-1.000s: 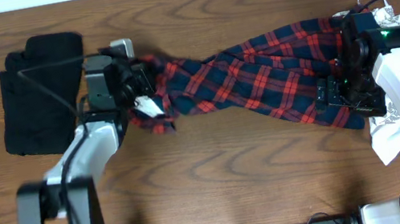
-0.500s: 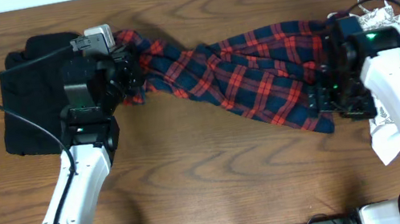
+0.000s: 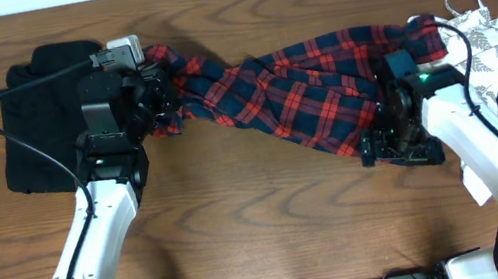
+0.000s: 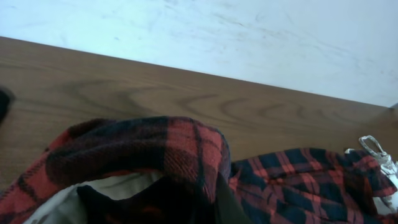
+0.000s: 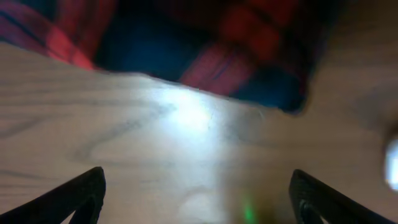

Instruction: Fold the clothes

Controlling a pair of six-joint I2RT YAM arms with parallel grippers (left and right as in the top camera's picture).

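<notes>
Over the last second the left gripper (image 3: 159,89) has risen at the upper left of the overhead frame, taking its end of the plaid shirt (image 3: 292,92) along. It stays clenched on that bunched cloth, just beside the black garment (image 3: 39,124). The right gripper (image 3: 386,142) has slid from the shirt's right end in toward centre-right and now sits at the lower hem. Its fingers are spread wide over the bare table (image 3: 274,227) with nothing between them (its wrist view shows only wood, the plaid edge along the top). The shirt lies as a twisted band from upper left to centre right, held at one end only. My reading: spreading it out is unfinished, and the right arm likely needs a fresh hold on the hem before any fold
</notes>
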